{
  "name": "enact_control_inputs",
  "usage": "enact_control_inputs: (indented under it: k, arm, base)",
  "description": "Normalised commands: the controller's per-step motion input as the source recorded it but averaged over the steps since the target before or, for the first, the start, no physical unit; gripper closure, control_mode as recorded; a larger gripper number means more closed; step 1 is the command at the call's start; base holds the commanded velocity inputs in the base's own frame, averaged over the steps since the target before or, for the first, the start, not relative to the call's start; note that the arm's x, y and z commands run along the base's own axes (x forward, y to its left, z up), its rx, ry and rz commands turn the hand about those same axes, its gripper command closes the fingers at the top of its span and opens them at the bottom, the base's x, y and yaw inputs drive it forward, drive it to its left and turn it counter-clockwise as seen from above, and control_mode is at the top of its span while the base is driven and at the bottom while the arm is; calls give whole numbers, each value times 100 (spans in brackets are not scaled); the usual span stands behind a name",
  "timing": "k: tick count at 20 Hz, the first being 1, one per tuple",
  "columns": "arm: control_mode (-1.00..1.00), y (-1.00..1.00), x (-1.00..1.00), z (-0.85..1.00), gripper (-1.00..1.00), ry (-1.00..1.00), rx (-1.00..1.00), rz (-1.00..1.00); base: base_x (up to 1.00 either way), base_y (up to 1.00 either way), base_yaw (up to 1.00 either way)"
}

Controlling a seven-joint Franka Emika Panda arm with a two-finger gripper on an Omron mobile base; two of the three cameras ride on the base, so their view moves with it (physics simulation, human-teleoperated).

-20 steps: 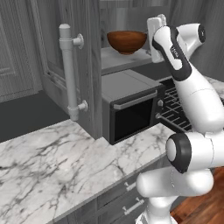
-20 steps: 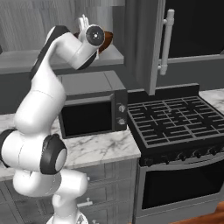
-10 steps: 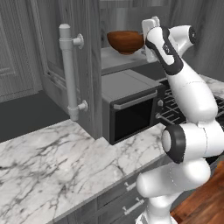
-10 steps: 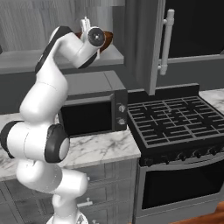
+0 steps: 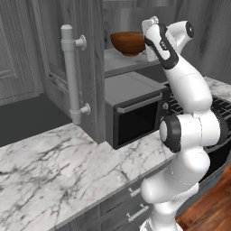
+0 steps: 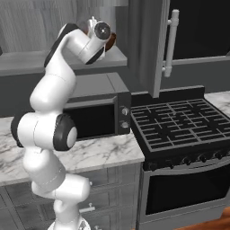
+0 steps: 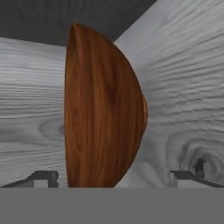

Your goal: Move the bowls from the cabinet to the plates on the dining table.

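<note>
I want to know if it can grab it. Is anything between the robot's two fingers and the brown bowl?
No. In the hand view the open gripper faces the brown bowl, which sits right between the fingertips with nothing in the way.

Bowl: dark brown bowl (image 5: pixel 127 43), smooth wood-grain finish, upright on the grey inner shelf, upper centre of left base view (fills centre of hand view, rim turned to frame left) | Cabinet: dark grey wood-grain cabinet (image 5: pixel 85 67), door open, silver-grey bar handle, left of bowl.
</note>
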Motion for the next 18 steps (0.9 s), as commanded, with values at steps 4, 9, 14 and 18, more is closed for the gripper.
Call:
enact_control_inputs:
  k: [4, 9, 14, 18]
  arm:
    - [-100, 0, 44, 0, -100, 2, 0, -1]
    - [-100, 2, 37, -4, -100, -1, 0, -1]
    - [-100, 6, 29, -14, -100, -3, -2, -1]
    - [-100, 11, 20, -21, -100, -5, -4, 0]
  base:
    - [0, 0, 0]
    - [0, 0, 0]
    - [0, 0, 0]
    - [0, 0, 0]
